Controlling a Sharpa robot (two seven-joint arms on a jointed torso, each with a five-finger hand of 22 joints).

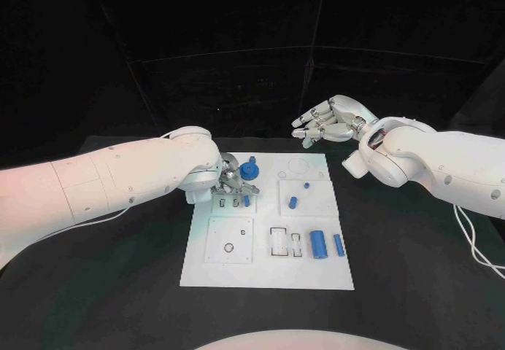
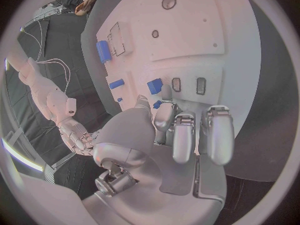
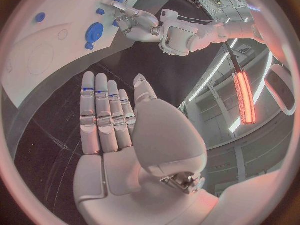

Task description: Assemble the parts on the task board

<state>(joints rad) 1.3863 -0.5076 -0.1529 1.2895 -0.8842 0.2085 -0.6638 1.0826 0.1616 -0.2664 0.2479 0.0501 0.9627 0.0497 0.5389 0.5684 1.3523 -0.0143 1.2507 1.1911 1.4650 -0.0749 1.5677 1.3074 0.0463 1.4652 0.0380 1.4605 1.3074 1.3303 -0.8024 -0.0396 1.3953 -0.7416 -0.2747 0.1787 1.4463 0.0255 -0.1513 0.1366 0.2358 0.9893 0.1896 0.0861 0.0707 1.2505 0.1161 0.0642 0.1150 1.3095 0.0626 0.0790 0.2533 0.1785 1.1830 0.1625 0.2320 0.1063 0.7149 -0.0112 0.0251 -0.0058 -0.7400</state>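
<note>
White board (image 1: 268, 273) sits mid-table w/ blue parts (image 1: 318, 243) on it. Left hand (image 1: 230, 186) is down at board's far-left corner, fingers curled by small blue parts; can't tell if pinching one. Right hand (image 1: 328, 120) hovers off board's far edge, fingers straight, holding nothing.

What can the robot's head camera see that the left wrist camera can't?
From the head view you get the round blue part next to the left hand, and the right hand lifted off the table, past the board's far edge. The left wrist view gives a close look at two dark slots just beyond that hand's fingers. Both views take in the white task board, the fat blue cylinder and the right hand.
</note>
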